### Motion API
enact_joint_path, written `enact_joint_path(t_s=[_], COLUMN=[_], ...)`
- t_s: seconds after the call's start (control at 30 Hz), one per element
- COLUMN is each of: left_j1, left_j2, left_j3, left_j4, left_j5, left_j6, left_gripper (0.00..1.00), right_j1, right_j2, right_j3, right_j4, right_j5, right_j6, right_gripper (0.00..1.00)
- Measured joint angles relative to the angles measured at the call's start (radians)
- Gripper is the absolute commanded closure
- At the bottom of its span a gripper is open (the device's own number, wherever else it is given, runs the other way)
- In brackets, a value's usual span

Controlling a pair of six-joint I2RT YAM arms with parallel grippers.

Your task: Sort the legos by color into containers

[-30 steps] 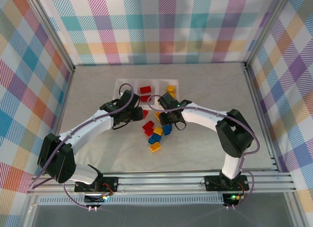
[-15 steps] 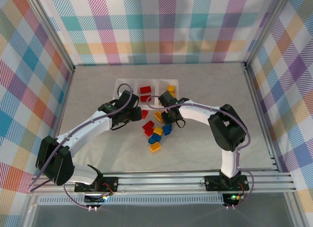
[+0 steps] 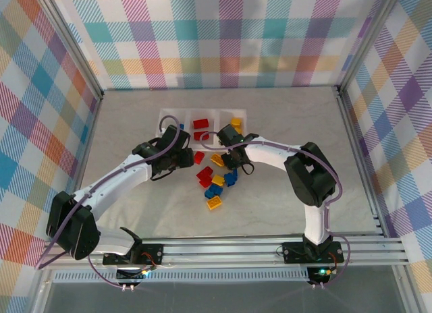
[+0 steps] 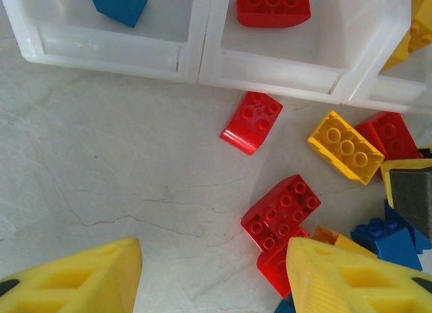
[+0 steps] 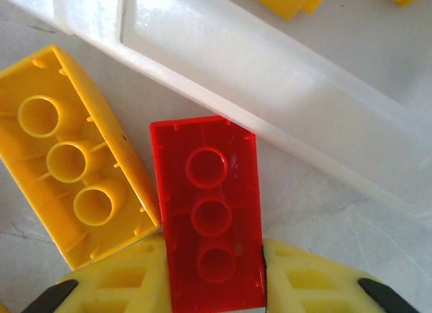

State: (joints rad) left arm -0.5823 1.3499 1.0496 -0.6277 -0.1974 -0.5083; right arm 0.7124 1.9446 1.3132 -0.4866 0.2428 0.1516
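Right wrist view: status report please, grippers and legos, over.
Right gripper shut on red brick, hollow side up, beside the tray. Left gripper open, empty. Yellow brick lies against the red one.

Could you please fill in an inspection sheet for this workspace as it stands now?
Surface: pale marbled table, no spills seen.
Job's things: tray holds a blue lego, red legos and yellow legos, one colour per compartment; loose legos of all three colours lie on the table near it.
Clutter: nothing seen.
Grippers: left gripper open and empty above the table; right gripper shut on a red brick beside the tray wall.
Cables: a purple cable runs along each arm.
Surroundings: checked cloth walls, metal frame.
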Motion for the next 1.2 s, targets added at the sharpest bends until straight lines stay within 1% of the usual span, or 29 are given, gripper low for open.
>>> enact_joint_path(t_s=[0.23,0.57,0.73,0.8,0.9,1.07,1.2], left_j1=[0.0,0.0,0.0,0.0,0.0,0.0,0.0], left_j2=[-0.024,-0.033,-0.043,-0.05,-0.058,-0.08,-0.092], left_j3=[0.0,0.0,0.002,0.005,0.011,0.011,0.011], left_j4=[-0.003,-0.027,-0.029,-0.034,-0.046,-0.056,-0.063], left_j5=[-0.006,-0.006,-0.007,-0.007,-0.01,-0.023,-0.033], left_j6=[0.001,0.003,0.003,0.003,0.003,0.003,0.003], left_gripper=[0.41,0.41,0.41,0.41,0.41,0.41,0.41], right_j1=[0.0,0.0,0.001,0.001,0.001,0.001,0.0], right_j2=[-0.028,-0.247,-0.279,-0.269,-0.213,-0.051,0.089], right_j3=[-0.007,-0.06,-0.056,-0.023,0.1,0.348,0.507], right_j4=[-0.027,-0.065,-0.072,-0.083,-0.088,-0.076,-0.084], right_j5=[-0.006,-0.056,-0.099,-0.117,-0.139,-0.158,-0.155], right_j6=[-0.011,-0.021,-0.022,-0.021,-0.018,-0.017,-0.012], right_gripper=[0.73,0.74,0.74,0.74,0.74,0.73,0.73])
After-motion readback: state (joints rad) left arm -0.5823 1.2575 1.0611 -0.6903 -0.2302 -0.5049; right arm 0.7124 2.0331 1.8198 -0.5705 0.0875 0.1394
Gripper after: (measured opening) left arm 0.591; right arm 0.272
